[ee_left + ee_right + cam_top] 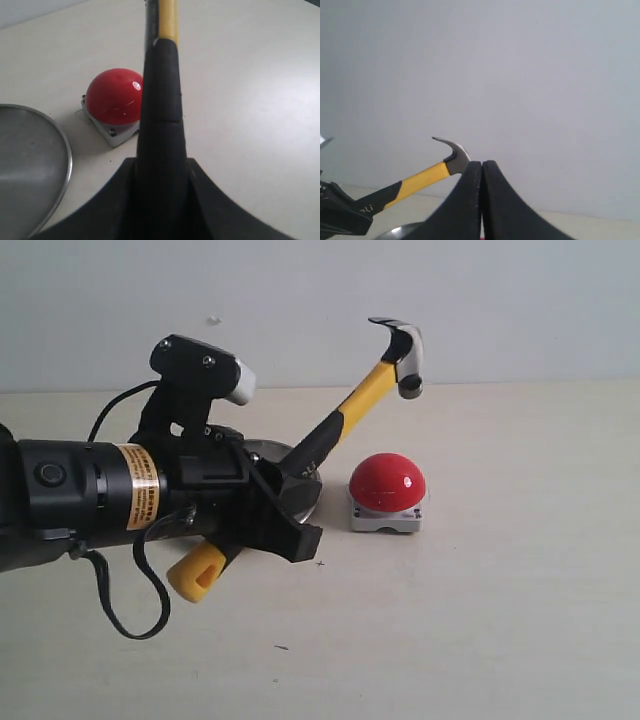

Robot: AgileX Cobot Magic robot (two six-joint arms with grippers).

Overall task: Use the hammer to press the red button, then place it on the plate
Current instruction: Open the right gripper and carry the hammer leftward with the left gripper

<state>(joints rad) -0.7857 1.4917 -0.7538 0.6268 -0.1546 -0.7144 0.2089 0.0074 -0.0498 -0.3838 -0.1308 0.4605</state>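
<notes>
My left gripper (285,495) is shut on the black grip of the hammer (365,395), which slants up to the right. Its dark metal head hangs in the air above the red button (388,483) without touching it. The yellow looped tip sticks out below the gripper. The silver plate (303,498) lies behind the gripper, left of the button, mostly hidden. In the left wrist view the hammer handle (161,100) runs out between the jaws of the left gripper (161,175), past the button (114,96) and the plate (30,165). My right gripper (482,170) is shut on nothing; beyond it shows the hammer (422,177).
The light tabletop (500,620) stretches bare to the right of and in front of the button. A pale wall (520,310) stands behind. The left arm's black cable loops down near the table's front left. The right arm does not show in the exterior view.
</notes>
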